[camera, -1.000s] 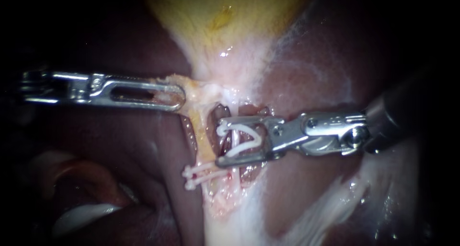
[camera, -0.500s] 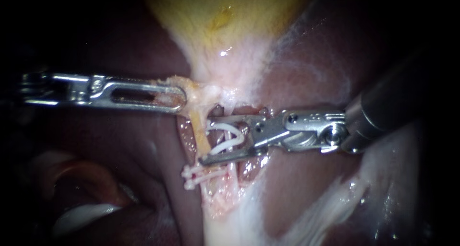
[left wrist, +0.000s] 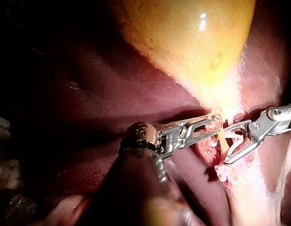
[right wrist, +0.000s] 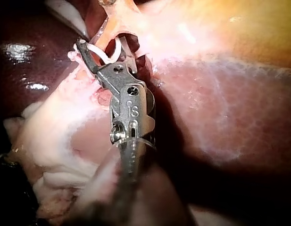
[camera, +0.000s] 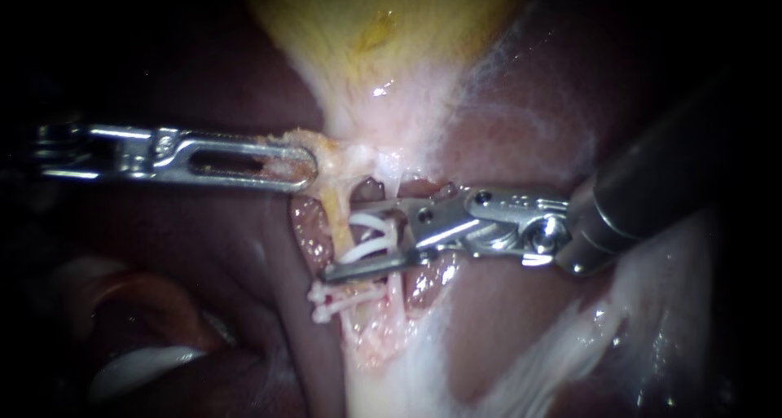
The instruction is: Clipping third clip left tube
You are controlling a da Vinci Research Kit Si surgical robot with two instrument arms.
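right instrument (camera: 356, 240): jaws wide apart, with an open white clip (camera: 371, 232) seated between them and touching both. left tube (camera: 336, 222) crosses the jaw mouth just inside the tips. The lower jaw tip reaches past the tube; the upper jaw tip is partly hidden by tissue. In the right wrist view the tube drops into the clip's open V. It looks like it sits at the mouth only; can't tell if it's deep toward the hinge. Two set clips (camera: 320, 292) sit on the tube just beside the lower jaw's outer face; contact unclear. left instrument (camera: 308, 164): jaws closed on a pale strand of tissue at the gallbladder (camera: 383, 27) neck, near the right instrument's upper jaw. The tube runs straight from that grip to the clip mouth. liver (camera: 505, 304) lies under both shafts.
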